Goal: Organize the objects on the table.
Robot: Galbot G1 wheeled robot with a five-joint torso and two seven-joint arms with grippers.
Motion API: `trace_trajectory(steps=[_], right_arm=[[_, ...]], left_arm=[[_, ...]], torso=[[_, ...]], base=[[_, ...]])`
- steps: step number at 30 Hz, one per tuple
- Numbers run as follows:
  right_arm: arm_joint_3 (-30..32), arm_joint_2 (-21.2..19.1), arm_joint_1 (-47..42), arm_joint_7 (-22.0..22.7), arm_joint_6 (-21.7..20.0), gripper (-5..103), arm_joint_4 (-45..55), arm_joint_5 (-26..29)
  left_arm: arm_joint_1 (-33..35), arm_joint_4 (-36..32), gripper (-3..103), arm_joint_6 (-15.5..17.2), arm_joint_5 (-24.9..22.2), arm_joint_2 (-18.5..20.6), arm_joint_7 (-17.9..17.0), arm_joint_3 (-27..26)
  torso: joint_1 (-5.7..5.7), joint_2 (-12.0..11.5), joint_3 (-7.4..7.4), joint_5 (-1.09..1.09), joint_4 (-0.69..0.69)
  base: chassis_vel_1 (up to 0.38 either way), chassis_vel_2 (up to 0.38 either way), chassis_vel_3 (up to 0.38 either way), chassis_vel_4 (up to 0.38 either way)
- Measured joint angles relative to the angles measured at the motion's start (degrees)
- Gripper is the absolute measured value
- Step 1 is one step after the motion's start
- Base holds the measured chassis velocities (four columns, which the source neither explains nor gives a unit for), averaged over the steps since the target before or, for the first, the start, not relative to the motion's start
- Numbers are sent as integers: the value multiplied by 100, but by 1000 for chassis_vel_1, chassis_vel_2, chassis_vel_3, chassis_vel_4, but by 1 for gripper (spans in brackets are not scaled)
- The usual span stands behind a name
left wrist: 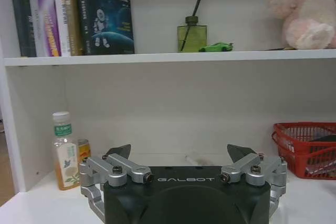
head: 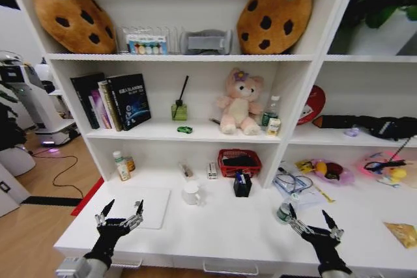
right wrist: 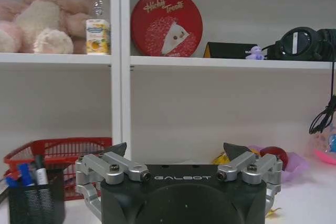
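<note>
My left gripper [head: 122, 211] hovers well above the near left part of the white table [head: 228, 232], fingers spread and holding nothing, just this side of the flat silver laptop [head: 133, 205]. My right gripper [head: 313, 220] hangs over the near right part, fingers likewise spread and empty, with a crumpled yellowish scrap [head: 402, 233] lying off to its right near the table's edge. Both forearms reach up from the near edge, fingertips pointing toward the shelves. The tiny green toy car [head: 185, 129] sits well beyond my left gripper, on the middle shelf between a reed diffuser [head: 179, 109] and a pink plush bear [head: 240, 103]. Pens stand in a black mesh cup [head: 242, 183] on the table, beside a red basket [head: 238, 162].
</note>
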Motion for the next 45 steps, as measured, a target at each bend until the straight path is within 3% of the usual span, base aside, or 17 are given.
trace_trajectory(steps=[12, 19, 45], right_arm=[[-652, 17, -497, -317, 426, 100, 84, -831], [-638, 91, -669, -312, 756, 100, -87, -1094], [-525, 118, -565, -81, 969, 100, -237, -1037]], left_arm=[[0, 0, 100, 0, 0, 1, 0, -2], [0, 0, 100, 0, 0, 1, -1, -2], [0, 0, 100, 0, 0, 1, -1, 0]], torso=[[-1, 1, -1, -7, -2], [-2, 2, -2, -5, -3], [-1, 0, -1, -2, -3]], base=[[-96, -120, 122, 96], [50, 43, -48, -44], [40, -39, -46, 45]])
